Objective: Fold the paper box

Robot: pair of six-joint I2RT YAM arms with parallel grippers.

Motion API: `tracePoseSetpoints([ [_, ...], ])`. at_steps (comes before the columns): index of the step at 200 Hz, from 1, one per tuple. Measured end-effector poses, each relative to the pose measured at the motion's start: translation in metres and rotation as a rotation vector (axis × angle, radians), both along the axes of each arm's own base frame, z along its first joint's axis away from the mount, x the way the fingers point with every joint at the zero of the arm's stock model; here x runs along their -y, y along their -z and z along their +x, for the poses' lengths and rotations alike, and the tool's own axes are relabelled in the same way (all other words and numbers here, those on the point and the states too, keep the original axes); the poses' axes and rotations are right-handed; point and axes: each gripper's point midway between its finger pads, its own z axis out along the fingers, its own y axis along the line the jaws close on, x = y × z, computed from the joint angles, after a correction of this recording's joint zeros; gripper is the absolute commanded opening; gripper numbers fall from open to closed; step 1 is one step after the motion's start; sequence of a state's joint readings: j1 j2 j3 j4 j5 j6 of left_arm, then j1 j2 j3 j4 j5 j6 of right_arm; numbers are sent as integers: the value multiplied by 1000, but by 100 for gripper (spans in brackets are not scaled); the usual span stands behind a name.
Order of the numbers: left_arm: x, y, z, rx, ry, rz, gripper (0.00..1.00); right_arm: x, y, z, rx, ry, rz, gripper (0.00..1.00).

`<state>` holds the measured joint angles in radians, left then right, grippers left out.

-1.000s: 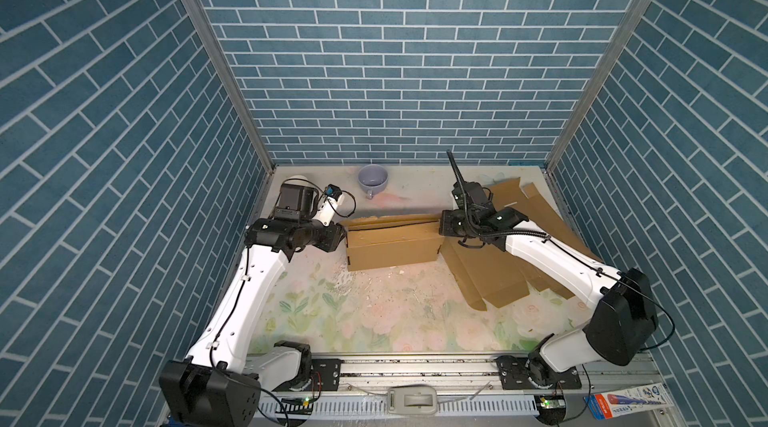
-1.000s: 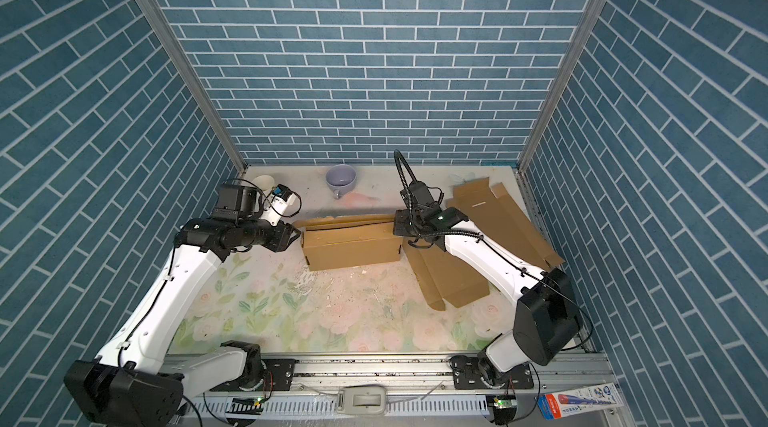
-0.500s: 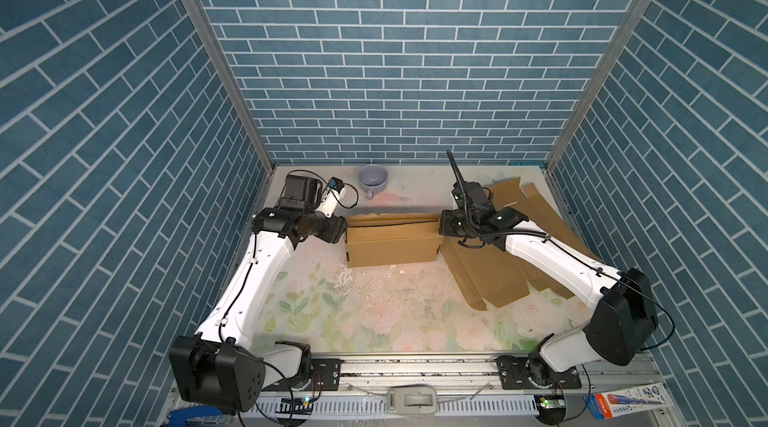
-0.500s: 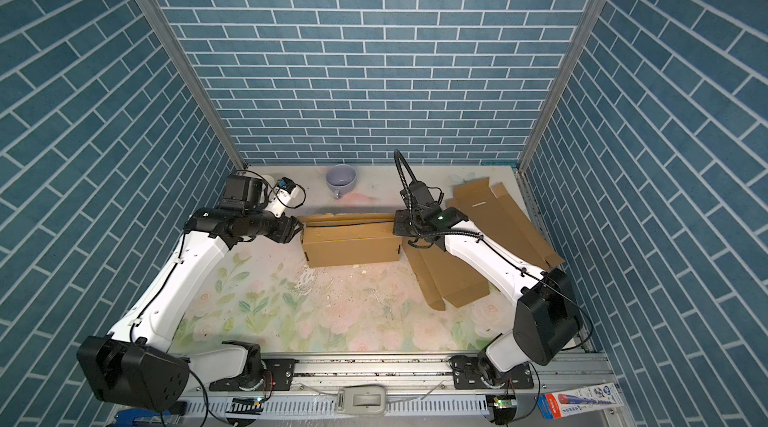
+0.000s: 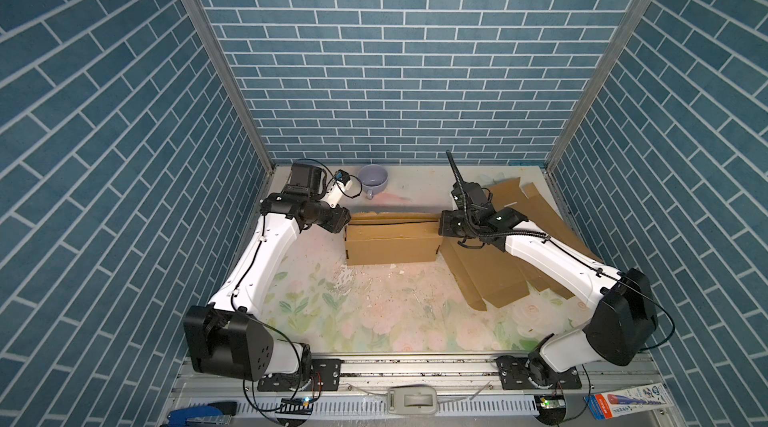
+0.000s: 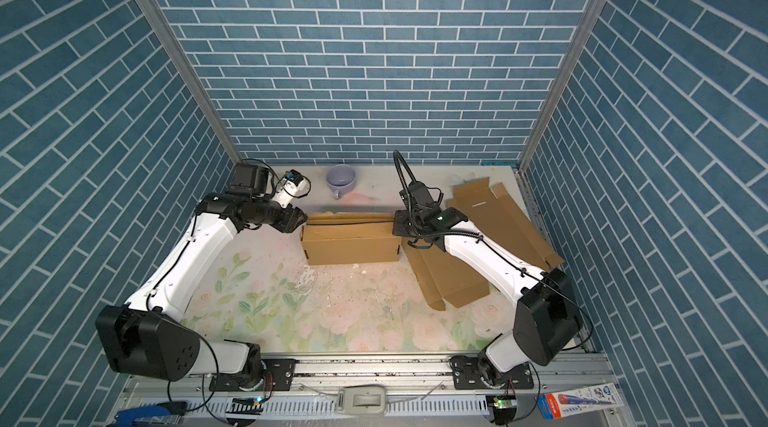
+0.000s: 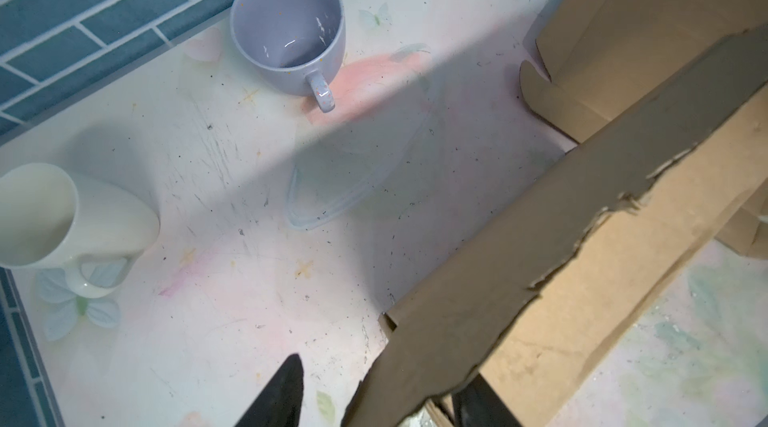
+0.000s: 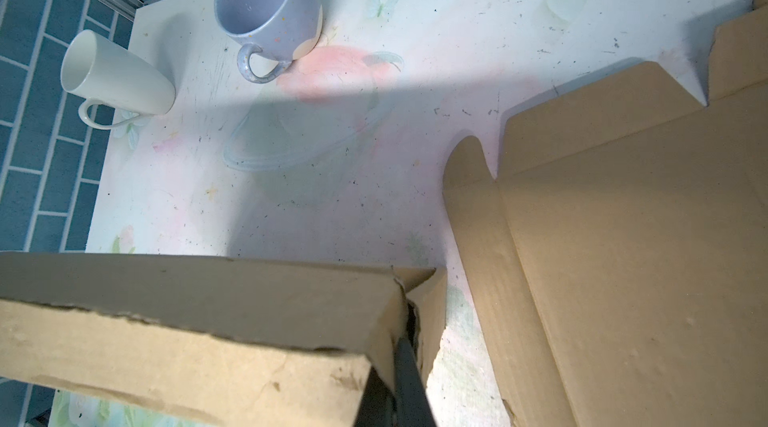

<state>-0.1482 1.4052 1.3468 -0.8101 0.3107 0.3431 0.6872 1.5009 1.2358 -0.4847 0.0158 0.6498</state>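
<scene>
My left gripper [image 7: 384, 371], jaws spread either side of the torn flap [image 7: 540, 217], meets the box [image 5: 392, 244] at its left end, while my right gripper [image 8: 405, 346], jaws pressed together, noses into its right-end corner, the box lying between both.

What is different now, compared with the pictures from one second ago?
The left pincer moved a little toward the back wall, along the left end of the paper box. Its fingers stand on either side of a flap without clamping it. The right pincer, shut at the box's right end, the box itself and the purple mug stayed in place.
</scene>
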Motion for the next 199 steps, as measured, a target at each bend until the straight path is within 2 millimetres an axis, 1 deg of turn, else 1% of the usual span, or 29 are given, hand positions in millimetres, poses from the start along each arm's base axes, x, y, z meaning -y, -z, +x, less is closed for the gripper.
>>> tracePoseSetpoints([
  [15, 0, 2, 0, -11, 2, -2, 35, 0, 0, 0, 0, 0, -1, 0],
  [32, 0, 5, -2, -26, 5, 1, 27, 0, 0, 0, 0, 0, -1, 0],
  [96, 2, 8, -11, -73, -5, -22, 3, 0, -1, -1, 1, -2, 0, 0],
  [108, 3, 8, -11, -80, -12, -35, 2, 0, -1, -1, 1, -2, 0, 0],
  [199, 8, 6, -17, -150, -106, -139, 3, 0, 0, -1, 7, 3, -11, 0],
])
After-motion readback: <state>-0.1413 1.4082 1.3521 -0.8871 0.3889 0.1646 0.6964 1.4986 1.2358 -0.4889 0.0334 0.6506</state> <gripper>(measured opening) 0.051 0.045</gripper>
